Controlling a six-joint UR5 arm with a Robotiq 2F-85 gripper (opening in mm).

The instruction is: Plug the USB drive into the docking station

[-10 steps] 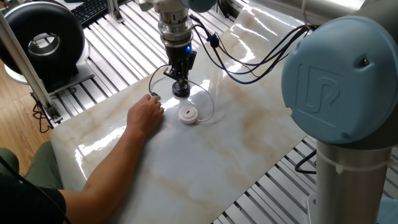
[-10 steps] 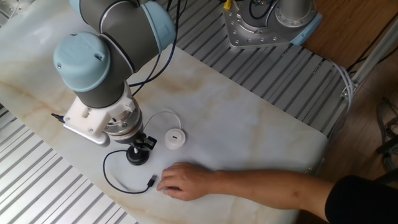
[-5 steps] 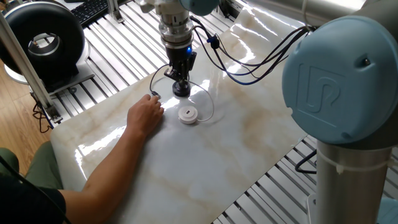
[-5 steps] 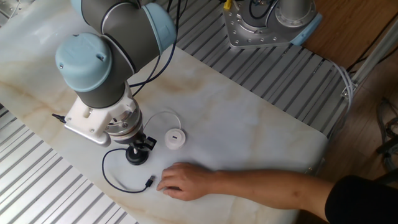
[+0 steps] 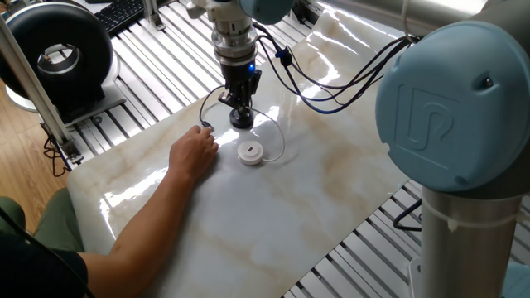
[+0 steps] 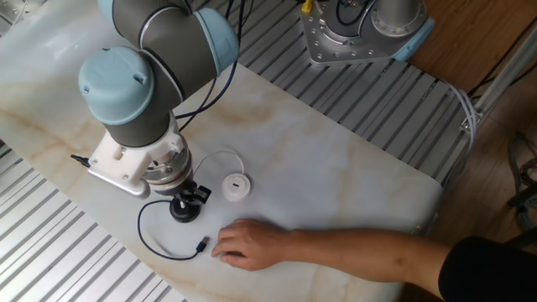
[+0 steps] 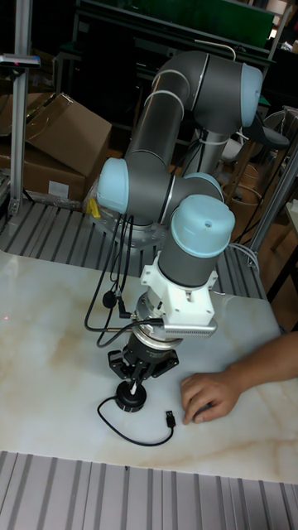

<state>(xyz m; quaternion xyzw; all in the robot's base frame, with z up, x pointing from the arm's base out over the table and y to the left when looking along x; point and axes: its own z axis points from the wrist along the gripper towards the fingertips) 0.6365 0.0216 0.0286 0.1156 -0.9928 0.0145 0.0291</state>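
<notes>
The docking station (image 5: 241,118) (image 6: 185,210) (image 7: 130,401) lies on the marble table, and its thin black cable loops round to a dark plug (image 6: 203,245) (image 7: 169,419). My gripper (image 5: 239,106) (image 6: 191,197) (image 7: 132,385) stands right over it, pointing down, shut on a small white plug. A thin white cable (image 6: 220,154) runs from that plug to the USB drive (image 5: 250,152) (image 6: 236,186), which lies flat just beside the docking station. The plug's tip sits at the black puck's top. Whether it is seated I cannot tell.
A person's hand (image 5: 195,153) (image 6: 247,243) (image 7: 211,396) rests on the table beside the black cable's plug. A black round device (image 5: 58,54) and a keyboard (image 5: 124,12) sit beyond the table. A metal base (image 6: 361,29) stands on the slatted frame.
</notes>
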